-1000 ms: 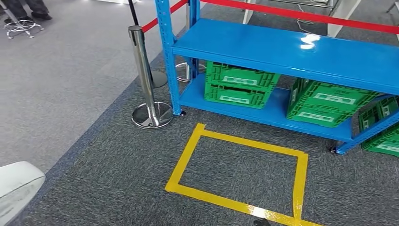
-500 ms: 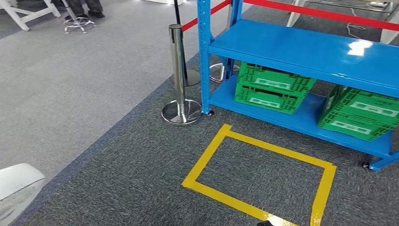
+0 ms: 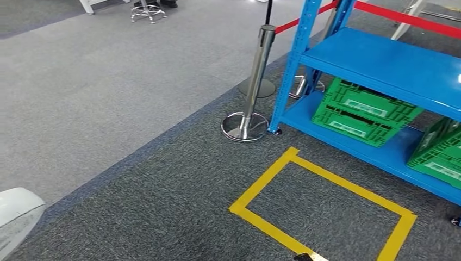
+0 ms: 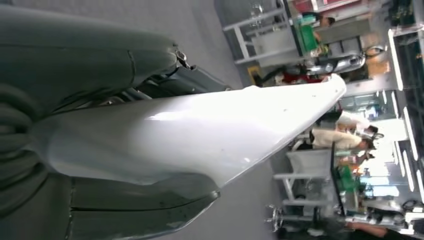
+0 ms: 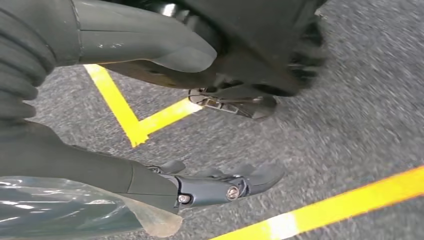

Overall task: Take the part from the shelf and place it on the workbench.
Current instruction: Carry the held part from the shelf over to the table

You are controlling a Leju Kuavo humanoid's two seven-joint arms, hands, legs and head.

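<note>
A large white curved part [image 4: 200, 135] lies gripped in my left hand [image 4: 85, 55], with the thick thumb on one side and the dark fingers [image 4: 145, 210] on the other. Its rounded end [image 3: 16, 215] juts in at the lower left of the head view. My right hand [image 5: 60, 155] hangs over the grey carpet with thumb and fingers [image 5: 220, 187] apart and nothing in it. The blue shelf [image 3: 380, 60] stands at the right of the head view, its upper board bare.
Green crates [image 3: 361, 111] sit on the shelf's lower board. A yellow tape rectangle [image 3: 321, 206] marks the carpet before it. A chrome post [image 3: 253, 87] carries a red belt [image 3: 402, 19]. People [image 4: 345, 137] stand among white tables far off.
The whole head view has swung to the left: shelf, post and tape rectangle now sit further right in the picture. The white part keeps its place at the lower left.
</note>
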